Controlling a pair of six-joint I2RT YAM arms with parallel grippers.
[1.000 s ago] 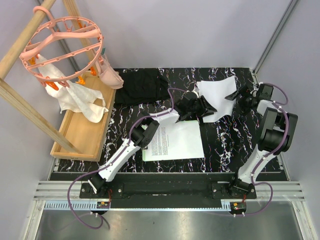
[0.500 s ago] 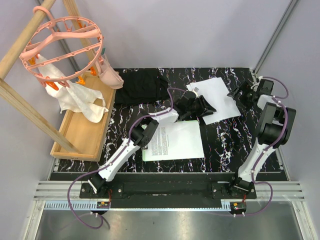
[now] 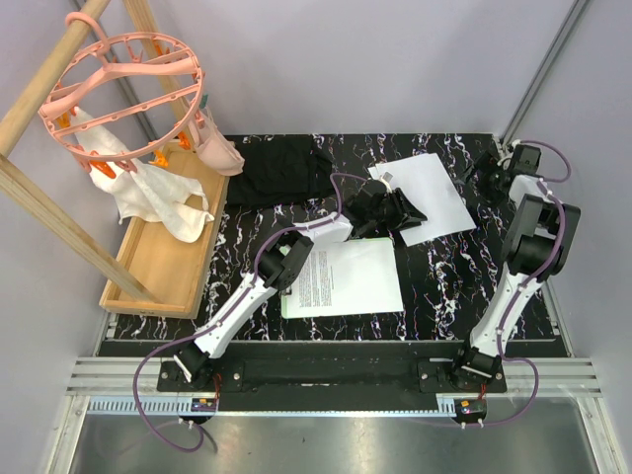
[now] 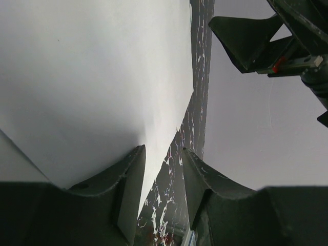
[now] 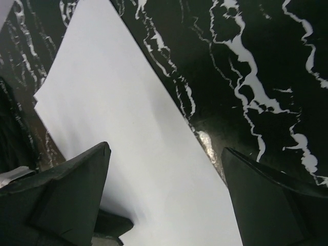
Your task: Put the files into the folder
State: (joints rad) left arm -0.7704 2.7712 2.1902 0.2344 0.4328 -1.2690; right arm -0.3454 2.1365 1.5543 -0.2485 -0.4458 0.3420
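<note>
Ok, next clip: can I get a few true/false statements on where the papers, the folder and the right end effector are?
1. The blank white paper sheet lies flat on the black marble-patterned table. True.
2. The right end effector is clamped on that sheet. False: its jaws are wide open and hold nothing.
3. A text-printed white paper sheet lies on the flat light-green folder. True.
4. The black fabric piece covers the printed sheet. False: it lies at the far side, apart from it.

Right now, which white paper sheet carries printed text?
The near-centre white paper sheet, black text on its left half; the far-right white sheet is blank.
</note>
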